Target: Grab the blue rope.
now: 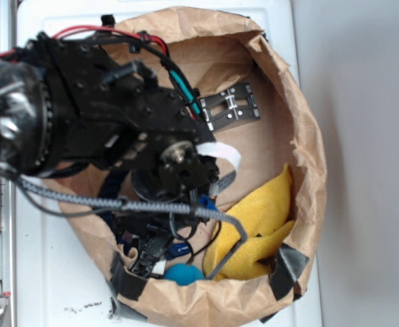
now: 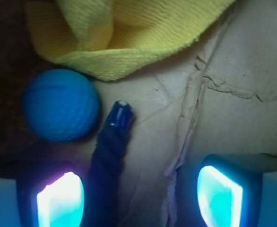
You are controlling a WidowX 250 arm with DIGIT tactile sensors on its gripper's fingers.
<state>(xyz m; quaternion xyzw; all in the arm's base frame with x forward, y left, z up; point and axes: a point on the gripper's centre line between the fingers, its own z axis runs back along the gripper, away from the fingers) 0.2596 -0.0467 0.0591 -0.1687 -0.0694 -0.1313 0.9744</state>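
Note:
The blue rope [image 2: 109,151] is dark navy and twisted, with a brighter blue capped end [image 2: 120,115]. In the wrist view it lies on the brown paper and runs down between my fingers, close beside the left pad [image 2: 60,201] and far from the right pad [image 2: 220,196]. My gripper [image 2: 139,197] is open and straddles the rope. In the exterior view the gripper [image 1: 150,257] is low inside the paper bag, and only a short blue piece of the rope [image 1: 179,249] shows beside it. The arm hides the remainder.
A teal-blue ball [image 2: 60,105] sits just left of the rope's end in the wrist view, and below it in the exterior view [image 1: 184,274]. A yellow cloth [image 2: 129,33] lies beyond it. The brown paper bag wall [image 1: 308,136] rings everything. A black metal bracket [image 1: 228,105] lies inside, and the arm's grey braided cable [image 1: 118,203] hangs across above the bag.

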